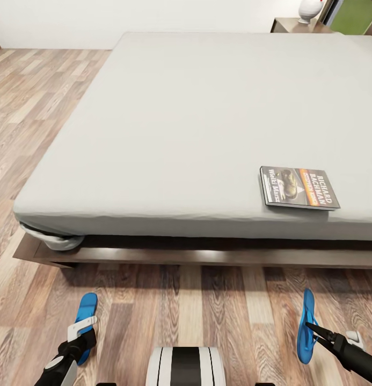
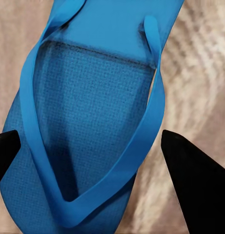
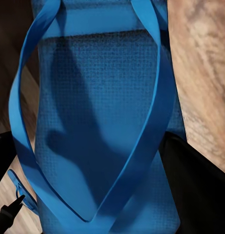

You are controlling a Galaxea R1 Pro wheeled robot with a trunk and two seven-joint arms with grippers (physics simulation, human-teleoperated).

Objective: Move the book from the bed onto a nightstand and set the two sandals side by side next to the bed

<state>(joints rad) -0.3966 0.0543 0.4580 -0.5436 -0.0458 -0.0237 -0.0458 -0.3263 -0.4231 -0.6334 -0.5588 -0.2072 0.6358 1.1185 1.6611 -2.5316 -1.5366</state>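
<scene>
- My left gripper (image 1: 81,335) is above the wood-plank floor (image 1: 207,305), holding the left sandal (image 1: 85,321). In the left wrist view, my two dark fingertips (image 2: 193,180) stand spread on either side of that sandal (image 2: 88,122); jaws are apart only by the sandal's width, gripping it.
- My right gripper (image 1: 313,328) is at the right sandal (image 1: 306,324), which stands on edge rather than flat in the head view. In the right wrist view, the sole (image 3: 103,122) lies close against a dark finger (image 3: 195,185). It appears clamped, but I cannot tell from this close angle whether the jaws are truly closed on it.
- The two sandals are well apart, both above the floor beside the long side of the bed (image 1: 196,134).
- The book (image 1: 298,187) lies flat on the grey mattress, near the edge closest to me, toward my right side, lettering face up.
- A nightstand (image 1: 293,24) sits at the far right corner beside the bed, with a white object (image 1: 310,9) on top.
</scene>
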